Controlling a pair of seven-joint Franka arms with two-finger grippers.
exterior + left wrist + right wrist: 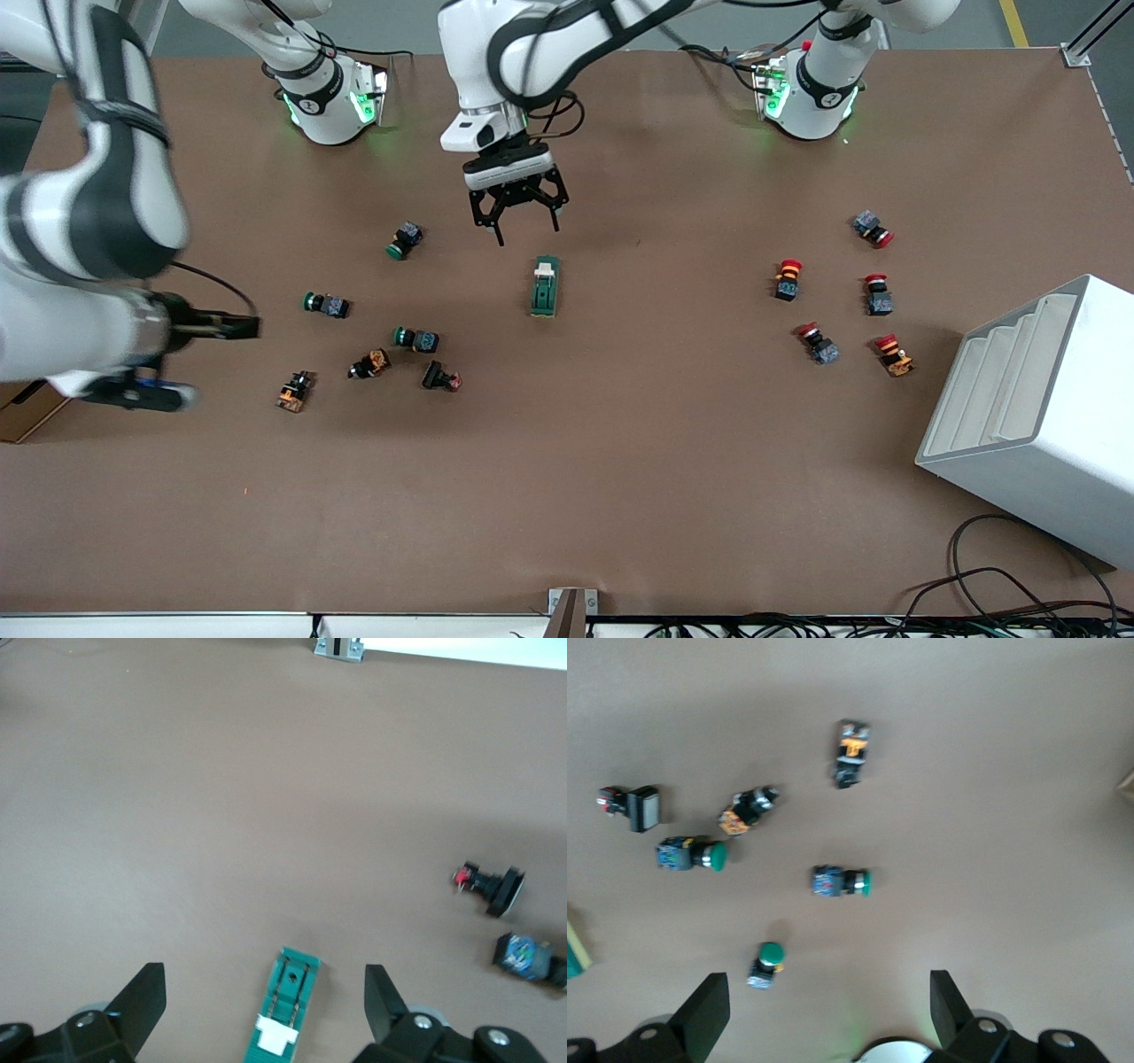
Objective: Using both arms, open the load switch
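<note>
The load switch [544, 286] is a dark-green block with a white lever piece at the end toward the robot bases. It lies flat mid-table. My left gripper [529, 229] hangs open above the table just off that lever end. In the left wrist view the load switch [283, 1010] lies between the spread fingers of my left gripper [263, 979], untouched. My right gripper [239, 328] hovers open over the right arm's end of the table, beside the green push-buttons. Nothing is between the fingers of the right gripper [830, 992] in the right wrist view.
Several green and orange push-buttons [415, 338] are scattered toward the right arm's end. Several red-capped ones [787, 278] lie toward the left arm's end. A white stepped bin [1036, 416] stands at that end, nearer the camera. Cables [1019, 594] trail along the front edge.
</note>
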